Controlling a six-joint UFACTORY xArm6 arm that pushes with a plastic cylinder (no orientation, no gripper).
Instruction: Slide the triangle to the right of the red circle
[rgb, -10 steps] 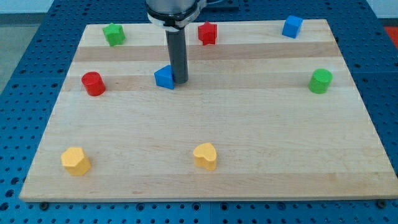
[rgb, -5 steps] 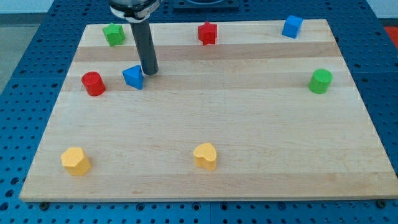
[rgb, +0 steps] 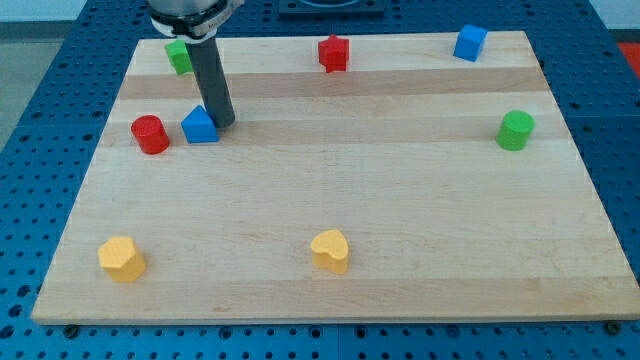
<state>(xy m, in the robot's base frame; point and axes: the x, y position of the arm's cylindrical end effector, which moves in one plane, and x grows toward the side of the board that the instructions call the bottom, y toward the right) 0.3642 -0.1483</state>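
Note:
The blue triangle (rgb: 199, 126) sits at the board's upper left, a short gap to the right of the red circle (rgb: 150, 134). My tip (rgb: 222, 122) is at the triangle's right side, touching or nearly touching it. The dark rod rises from there toward the view's top and partly hides a green block (rgb: 178, 55).
A red block (rgb: 333, 52) and a blue block (rgb: 469, 42) stand along the top edge. A green cylinder (rgb: 516, 130) is at the right. A yellow block (rgb: 122, 258) is at the bottom left and a yellow heart (rgb: 330, 250) at the bottom middle.
My tip has moved left across the board, pushing the blue triangle left from the middle to just right of the red circle.

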